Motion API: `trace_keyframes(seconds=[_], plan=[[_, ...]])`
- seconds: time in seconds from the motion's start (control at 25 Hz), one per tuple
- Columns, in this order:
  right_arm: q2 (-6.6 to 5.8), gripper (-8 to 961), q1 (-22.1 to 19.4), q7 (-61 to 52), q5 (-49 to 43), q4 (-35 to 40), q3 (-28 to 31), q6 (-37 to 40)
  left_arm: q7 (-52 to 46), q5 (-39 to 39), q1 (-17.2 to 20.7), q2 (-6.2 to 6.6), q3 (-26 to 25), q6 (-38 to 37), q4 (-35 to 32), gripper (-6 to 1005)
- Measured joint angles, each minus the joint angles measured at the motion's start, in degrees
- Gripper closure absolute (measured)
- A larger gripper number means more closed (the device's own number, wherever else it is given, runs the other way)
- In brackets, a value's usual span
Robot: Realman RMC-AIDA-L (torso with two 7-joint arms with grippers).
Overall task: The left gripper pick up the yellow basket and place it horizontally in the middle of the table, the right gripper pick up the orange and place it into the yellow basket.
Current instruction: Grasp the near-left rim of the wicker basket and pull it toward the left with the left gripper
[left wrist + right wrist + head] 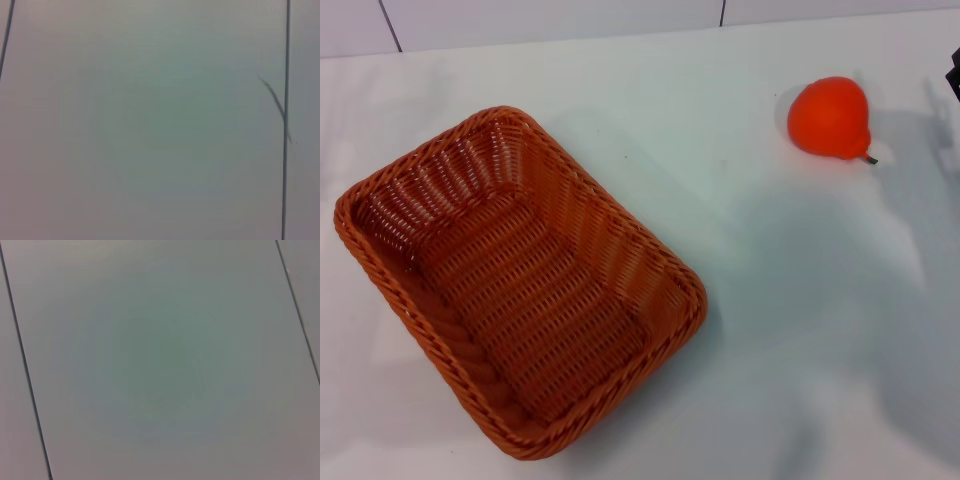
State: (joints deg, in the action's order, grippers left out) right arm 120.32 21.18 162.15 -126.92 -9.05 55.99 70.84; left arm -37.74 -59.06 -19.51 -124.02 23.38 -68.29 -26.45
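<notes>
Yellow basket (520,285) on the left of the table (770,300), lying at a slant, open side up, nothing inside. Orange (831,117) well apart from it at the far right, resting on the tabletop, stem toward the right edge. Only a dark sliver of the right gripper (955,80) at the right border, fingers impossible to judge. Left gripper nowhere visible. Both wrist views: only pale panels with thin dark seams.
</notes>
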Motion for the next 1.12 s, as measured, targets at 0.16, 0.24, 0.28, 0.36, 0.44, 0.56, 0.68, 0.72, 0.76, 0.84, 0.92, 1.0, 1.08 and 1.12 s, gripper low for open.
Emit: trace_keyframes(seconds=[0.16, 0.24, 0.28, 0.36, 0.44, 0.56, 0.68, 0.72, 0.76, 0.84, 0.92, 1.0, 1.08, 1.12], plan=[[0.0, 7, 0.0, 0.0, 0.0, 0.0, 0.0, 0.0, 0.0, 0.0, 0.0, 0.0, 0.0, 0.0, 0.0, 175], [0.0, 7, 0.0, 0.0, 0.0, 0.0, 0.0, 0.0, 0.0, 0.0, 0.1, 0.0, 0.0, -0.1, 0.0, 175], [0.0, 8, 0.0, 0.0, 0.0, 0.0, 0.0, 0.0, 0.0, 0.0, 0.2, 0.0, 0.0, -0.2, 0.0, 175], [0.0, 8, 0.0, 0.0, -0.1, 0.0, 0.0, 0.0, 0.0, 0.0, 0.3, 0.0, 0.0, -0.4, 0.0, 175], [0.0, 8, 0.0, 0.0, -0.1, 0.0, 0.0, 0.0, 0.0, 0.0, 0.3, 0.0, 0.0, -0.4, 0.0, 174], [0.0, 8, 0.0, 0.0, -0.1, 0.0, 0.0, 0.0, -0.6, 0.0, 0.3, 0.04, 0.1, -0.4, -0.1, 174], [0.0, 8, 0.0, 0.0, -0.2, 0.0, -0.2, 0.0, -4.9, -0.5, 0.4, 0.18, 0.5, -0.2, -1.1, 175], [0.0, 8, 0.0, 0.0, -0.2, 0.0, -0.3, 0.0, -8.0, -1.0, 0.5, 0.25, 0.6, -0.1, -1.8, 175], [0.0, 8, 0.0, 0.0, -0.2, 0.0, -0.5, 0.0, -11.9, -1.9, 0.6, 0.43, 0.8, -0.1, -2.9, 175], [0.0, 7, 0.0, 0.0, -0.2, 0.0, -0.7, 0.0, -21.1, -4.7, 1.0, 1.07, 1.7, -0.2, -5.5, 175], [0.0, 7, 0.0, 0.0, -0.2, 0.0, -0.8, 0.0, -31.3, -8.3, 1.2, 2.45, 3.6, -0.6, -8.6, 175], [0.0, 7, 0.0, 0.0, -0.2, 0.0, -0.8, 0.0, -44.3, -13.9, 0.8, 5.67, 7.5, -2.4, -11.4, 175], [0.0, 7, 0.1, 0.0, -0.2, 0.0, -1.0, 0.0, -49.1, -16.5, 0.3, 7.14, 8.8, -3.6, -11.9, 175], [0.0, 7, 0.2, 0.0, -0.2, -0.1, -1.2, 0.0, -53.8, -19.6, -0.5, 8.53, 9.6, -5.0, -12.3, 175]])
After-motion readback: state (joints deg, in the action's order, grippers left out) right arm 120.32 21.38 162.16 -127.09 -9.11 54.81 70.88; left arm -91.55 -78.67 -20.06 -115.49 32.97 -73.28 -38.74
